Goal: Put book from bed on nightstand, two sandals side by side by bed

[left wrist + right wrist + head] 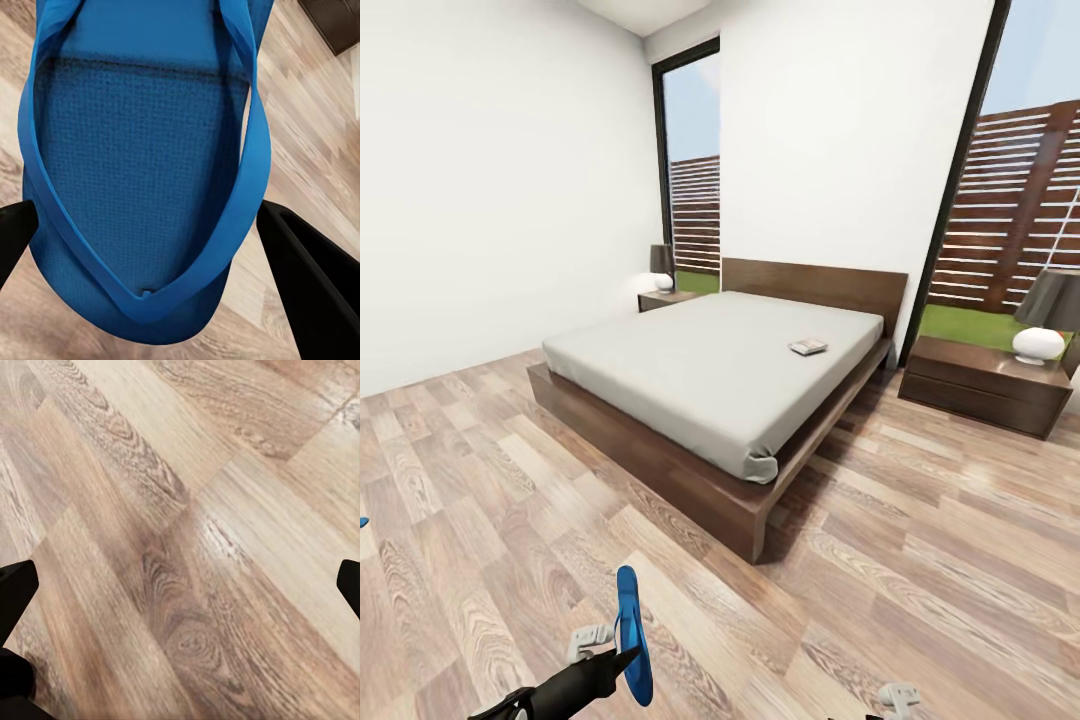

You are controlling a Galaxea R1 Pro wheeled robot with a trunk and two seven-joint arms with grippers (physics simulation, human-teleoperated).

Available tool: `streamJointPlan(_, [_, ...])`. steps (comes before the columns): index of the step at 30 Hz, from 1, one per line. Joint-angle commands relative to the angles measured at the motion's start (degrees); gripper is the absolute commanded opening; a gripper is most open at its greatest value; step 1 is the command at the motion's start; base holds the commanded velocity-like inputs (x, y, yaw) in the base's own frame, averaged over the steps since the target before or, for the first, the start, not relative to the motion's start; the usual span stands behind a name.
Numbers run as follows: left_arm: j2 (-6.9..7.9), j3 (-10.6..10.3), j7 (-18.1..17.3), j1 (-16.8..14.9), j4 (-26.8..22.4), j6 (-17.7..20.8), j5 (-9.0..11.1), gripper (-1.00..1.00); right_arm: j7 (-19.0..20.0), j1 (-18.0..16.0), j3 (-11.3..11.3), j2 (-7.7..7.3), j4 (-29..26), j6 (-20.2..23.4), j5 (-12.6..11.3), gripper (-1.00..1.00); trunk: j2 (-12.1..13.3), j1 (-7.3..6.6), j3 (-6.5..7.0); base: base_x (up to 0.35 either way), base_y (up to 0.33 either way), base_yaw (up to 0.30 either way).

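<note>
One flat bright blue sandal (pixel 630 632) was clamped edge-up in the left gripper (pixel 608 646), presumably carried for placing beside the dark-framed platform bed (pixel 660 455); a second showed at 9 o'clock (pixel 363 521). One small paperback book (pixel 808 347) lay on the mattress, 1 o'clock. Two dark wood nightstands (pixel 985 383) (pixel 665 298) flanked the bed. Right gripper (pixel 180 607) spread wide over the wooden floor (pixel 187 510).

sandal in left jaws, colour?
Bright blue sandal, clearest in the left wrist view.

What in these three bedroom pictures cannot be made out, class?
- Small thin paperback book on the grey-white mattress: cover lettering too small, head view.
- Second bright blue sandal: cut off by the left edge, head view.
- Flat bright blue sandal between the left gripper fingers: far end cut off, left wrist view.
</note>
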Motion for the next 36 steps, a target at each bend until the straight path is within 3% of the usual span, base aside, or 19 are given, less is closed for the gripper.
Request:
streamJointPlan(1, [0.0, 0.08, -0.16, -0.03, 0.0, 0.57, 0.47, -1.0, 0.34, -0.03, -0.48, 0.05, -0.07, 0.27, 0.48, 1.0, -0.02, -0.01, -0.06, 0.0, 0.0, 0.0])
streamJointPlan(6, [0.0, 0.09, -0.16, 0.0, 0.0, 0.57, 0.47, -1.0, 0.34, -0.03, -0.5, 0.05, -0.07, 0.27, 0.48, 1.0, -0.02, -0.01, -0.06, 0.0, 0.0, 0.081])
streamJointPlan(12, [0.0, 0.05, -0.15, 0.0, 0.0, 0.57, 0.47, -1.0, 0.34, -0.03, -0.48, 0.05, -0.09, 0.27, 0.47, 1.0, 2.38, -1.33, 1.02, 0.0, 0.0, 0.042])
streamJointPlan(21, [0.0, 0.09, -0.12, 0.0, 0.0, 0.54, 0.47, -1.0, 0.34, -0.03, -0.56, 0.04, -0.09, 0.33, 0.44, 1.0, 2.38, -1.33, 1.02, 0.0, 0.0, 0.035])
streamJointPlan(36, [-0.07, 0.09, -0.08, -0.01, 0.0, 0.49, 0.56, -1.0, -0.09, -0.03, -0.66, 0.05, -0.08, 0.36, 0.5, 1.0, 2.38, -1.33, 1.02, 0.0, 0.0, 0.271])
